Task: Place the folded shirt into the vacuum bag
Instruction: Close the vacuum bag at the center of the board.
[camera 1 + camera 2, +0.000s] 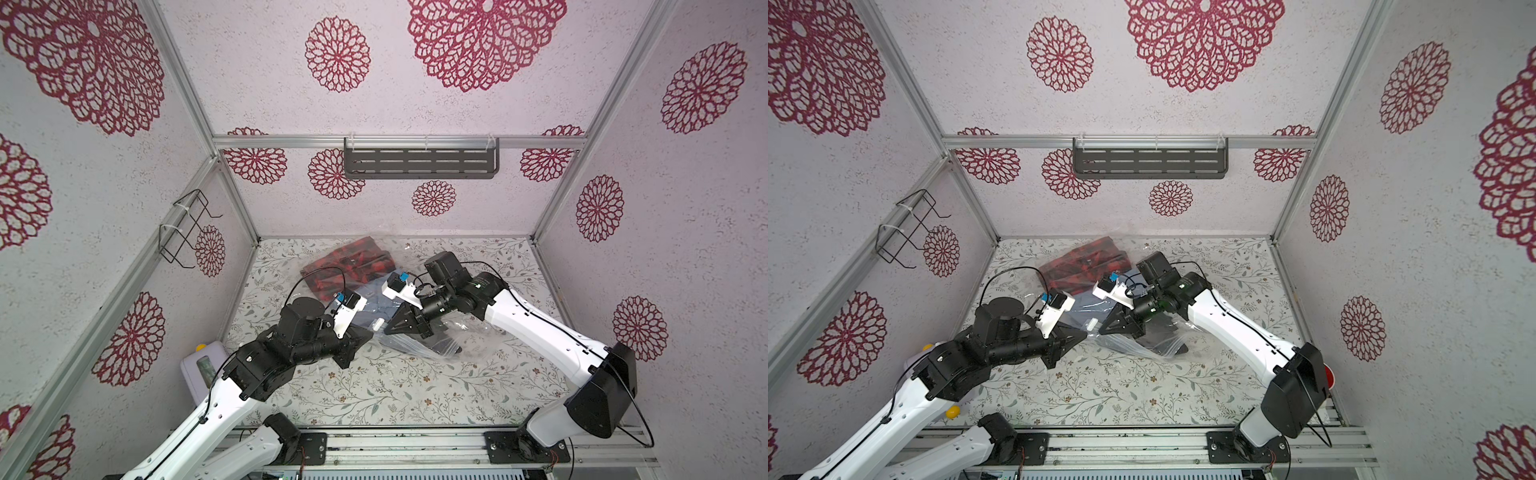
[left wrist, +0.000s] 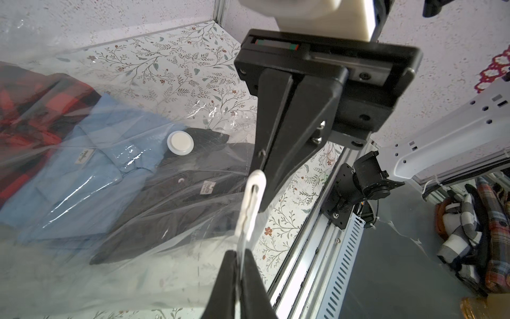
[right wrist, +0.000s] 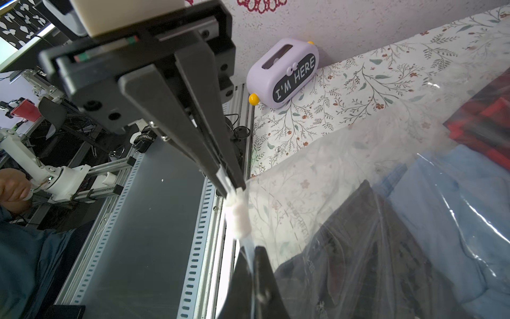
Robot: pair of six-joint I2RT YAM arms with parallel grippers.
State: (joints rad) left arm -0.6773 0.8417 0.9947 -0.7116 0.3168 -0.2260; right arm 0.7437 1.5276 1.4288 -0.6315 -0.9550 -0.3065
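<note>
Dark folded shirt [image 2: 179, 198] sits inside clear crinkly plastic vacuum bag [image 2: 69, 276], beside a light-blue shirt [image 2: 82, 179] and a red-plaid shirt [image 2: 24, 116]; insertion looks done. Left gripper [image 2: 239, 252] and right gripper [image 3: 231, 186] both pinch the zip edge [image 2: 242, 237], flanking white plastic slider clip [image 2: 252, 204]. Sealing probably left.

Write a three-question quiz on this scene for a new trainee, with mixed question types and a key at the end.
1. True or false: the left gripper and the right gripper are both shut on the zip edge of the vacuum bag.
2. A red plaid shirt, a blue shirt and a dark shirt show through the bag. Which lies in the middle? A) red plaid B) blue C) dark
3. Name the item on the zip edge between the two grippers.
Key: 1 true; 2 B; 3 the white slider clip.
</note>
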